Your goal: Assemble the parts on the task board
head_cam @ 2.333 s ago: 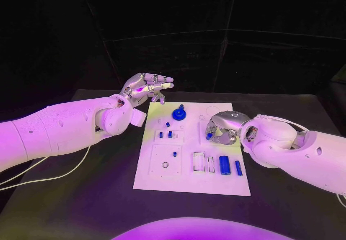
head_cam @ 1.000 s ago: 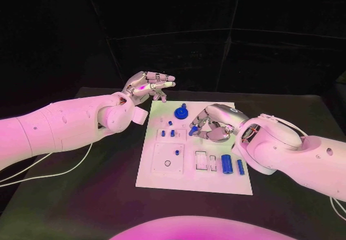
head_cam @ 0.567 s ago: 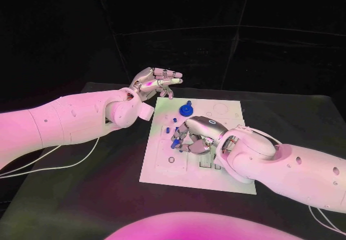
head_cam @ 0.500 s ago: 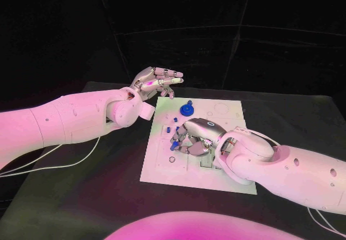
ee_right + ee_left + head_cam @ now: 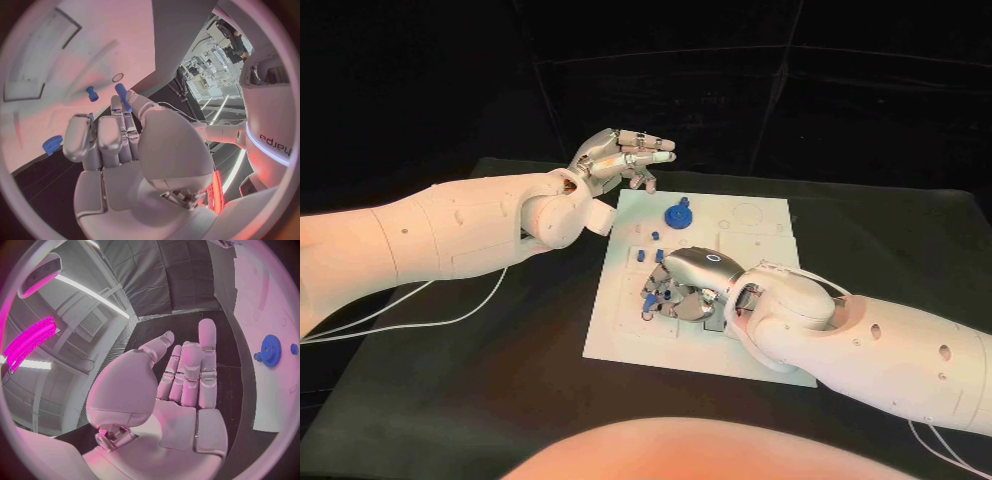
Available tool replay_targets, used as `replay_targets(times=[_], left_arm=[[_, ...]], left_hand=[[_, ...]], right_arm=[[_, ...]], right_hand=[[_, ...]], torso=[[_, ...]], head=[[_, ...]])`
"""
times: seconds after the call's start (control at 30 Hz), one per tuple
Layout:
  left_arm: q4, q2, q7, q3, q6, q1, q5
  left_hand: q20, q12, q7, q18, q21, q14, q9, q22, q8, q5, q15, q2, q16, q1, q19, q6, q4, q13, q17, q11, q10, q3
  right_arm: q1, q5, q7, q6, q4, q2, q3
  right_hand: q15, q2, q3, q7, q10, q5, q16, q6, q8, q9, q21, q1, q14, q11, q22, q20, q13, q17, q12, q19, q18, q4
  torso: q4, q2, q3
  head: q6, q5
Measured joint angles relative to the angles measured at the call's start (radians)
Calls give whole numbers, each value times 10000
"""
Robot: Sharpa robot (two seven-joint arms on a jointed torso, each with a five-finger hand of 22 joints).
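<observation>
The right hand [image 5: 678, 290] pinches a blue peg [image 5: 122, 96] above the task board [image 5: 762, 215]; a tilted peg could jam. The left hand [image 5: 623, 156], beyond the board, is open and holds nothing.

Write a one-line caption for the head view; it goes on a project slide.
Right hand lowers a blue part onto the white task board while the left hand hovers beyond its far corner.

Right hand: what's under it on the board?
The right hand hovers low over the middle of the task board. It holds a blue peg, tip toward the board, with two small blue parts just beyond. Its palm covers the recesses beneath.
</observation>
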Motion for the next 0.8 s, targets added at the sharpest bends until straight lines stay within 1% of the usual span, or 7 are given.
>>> replay_targets(times=[0.33, 0.8], left_arm=[[-2, 4, 0, 0, 13, 0, 0], [-4, 6, -1, 0, 25, 0, 0]], left_hand=[[0, 0, 0, -1, 0, 0, 0, 1, 0, 0, 0, 0, 0, 0, 0, 0, 0, 0, 1, 0, 0, 0], [0, -1, 0, 0, 0, 0, 0, -10, 0, 0, 0, 0, 0, 0, 0, 0, 0, 0, 1, 0, 0, 0]], right_arm=[[-59, -303, -27, 274, -121, 84, -16], [-110, -572, -99, 482, -271, 234, -31]], right_hand=[[0, -1, 0, 3, 0, 0, 0, -6, -40, 2, 0, 0, 0, 0, -1, 0, 0, 0, 1, 0, 0, 0], [0, 3, -1, 22, -1, -1, 0, -48, -67, 1, 0, 3, 0, 0, -1, 0, 0, 1, -58, 0, 0, 0]], torso=[[3, 4, 3], [2, 4, 3]], head=[[-41, 49], [-83, 75]])
